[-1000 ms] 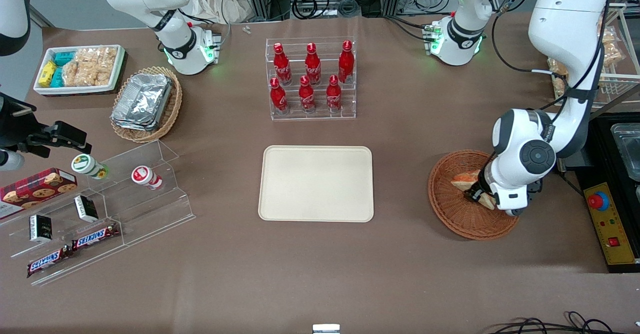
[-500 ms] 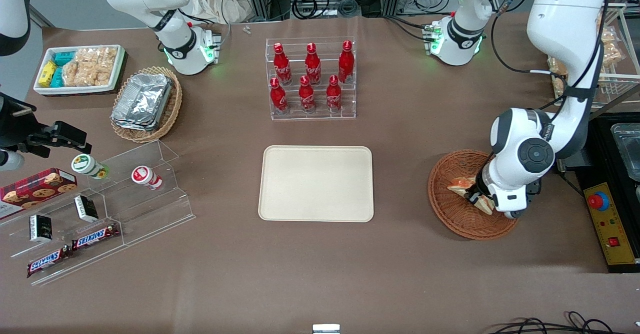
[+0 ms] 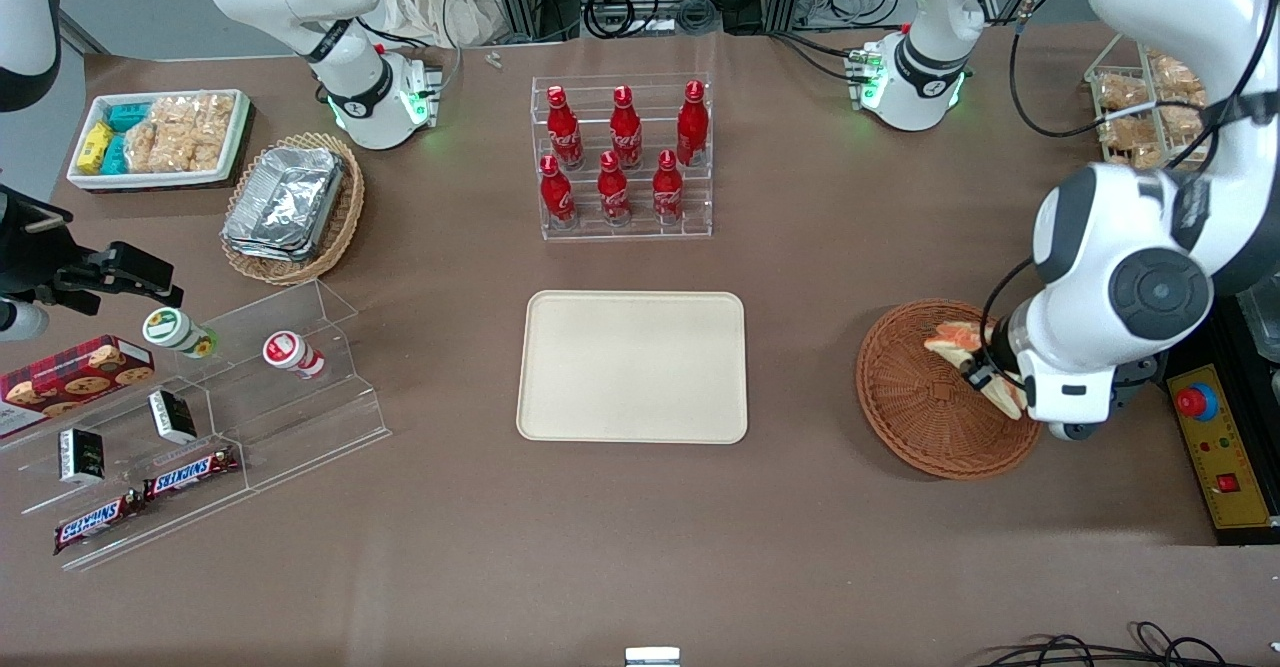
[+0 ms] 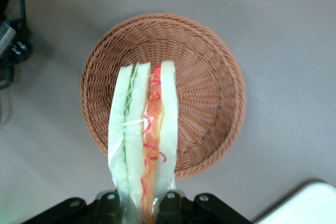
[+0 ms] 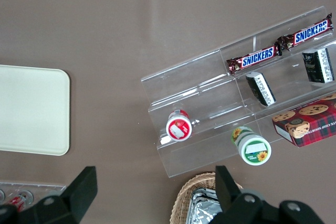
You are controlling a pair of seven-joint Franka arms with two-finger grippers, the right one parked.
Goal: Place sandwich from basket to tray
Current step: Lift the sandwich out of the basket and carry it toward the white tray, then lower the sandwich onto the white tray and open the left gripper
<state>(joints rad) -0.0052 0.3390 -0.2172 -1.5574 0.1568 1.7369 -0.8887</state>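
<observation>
- Brown counter [image 3: 800,507]: the cream tray [image 3: 632,367] lies at its middle, bare; the wicker basket [image 3: 915,417] sits toward the working arm's end.
- The hand [image 4: 143,203] is clamped on the sandwich [image 4: 143,140], which hangs above the basket, apparently clear of the weave.
- Step in hand: the lift-out, with the grasp made.
- Next move, as judged: carry the wedge sideways over the tray, lower it, then release; the soft layers call for a level, gentle carry.

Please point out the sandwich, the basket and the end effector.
sandwich [image 4: 147,129], left wrist view, orange filling layer.
basket [image 3: 905,392], front view, bare woven floor.
end effector [image 4: 140,203], left wrist view, between fingertips, shut on sandwich above basket.
</observation>
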